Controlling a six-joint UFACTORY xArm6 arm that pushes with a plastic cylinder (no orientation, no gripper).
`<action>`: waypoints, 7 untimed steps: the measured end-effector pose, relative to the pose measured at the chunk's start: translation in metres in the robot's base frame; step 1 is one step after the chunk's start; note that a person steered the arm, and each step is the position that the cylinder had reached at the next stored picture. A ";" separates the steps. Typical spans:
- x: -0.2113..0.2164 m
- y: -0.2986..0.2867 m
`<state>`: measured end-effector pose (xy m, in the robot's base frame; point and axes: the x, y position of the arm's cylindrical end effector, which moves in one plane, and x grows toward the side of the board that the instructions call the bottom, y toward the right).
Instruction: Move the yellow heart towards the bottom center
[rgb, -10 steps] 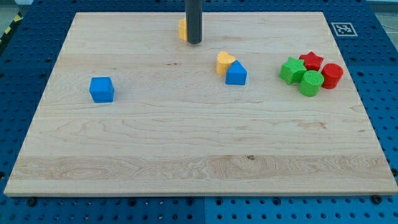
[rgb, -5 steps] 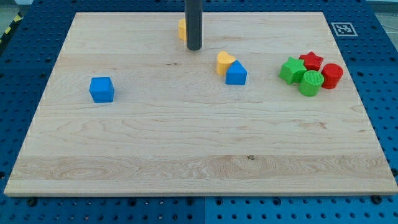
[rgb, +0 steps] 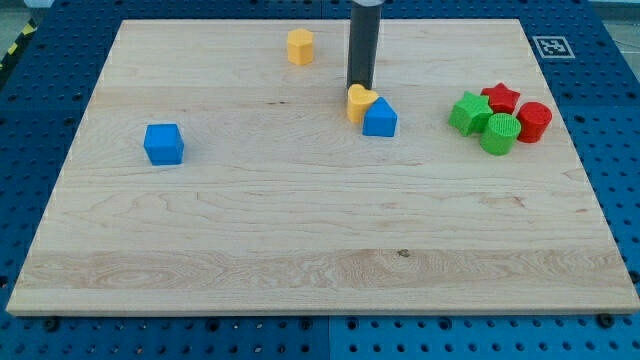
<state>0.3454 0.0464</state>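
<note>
Position decided the coming push: my tip (rgb: 360, 86) stood at the top edge of the small yellow heart-shaped block (rgb: 361, 102), on the side facing the view's top, so close that contact looked likely, though I could not tell for certain. The heart lay in the upper middle of the pale wooden board (rgb: 250, 250), a little toward the view's right, touching the blue house-shaped block (rgb: 379, 118) on its right. The bottom centre lay well below it, slightly left. From where the tip stood, a push toward the view's bottom would carry the heart the right way, and the blue neighbour might drag along.

The rod had no fingers to open or close, and it held nothing.

Elsewhere sat a yellow-orange block (rgb: 300, 46) near the top, a blue cube (rgb: 163, 144) at the left, and a tight cluster at the right: green star (rgb: 467, 112), red star (rgb: 501, 97), green cylinder (rgb: 501, 133) and red cylinder (rgb: 534, 121).
</note>
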 end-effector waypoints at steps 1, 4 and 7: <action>0.004 0.002; 0.032 -0.011; 0.080 -0.094</action>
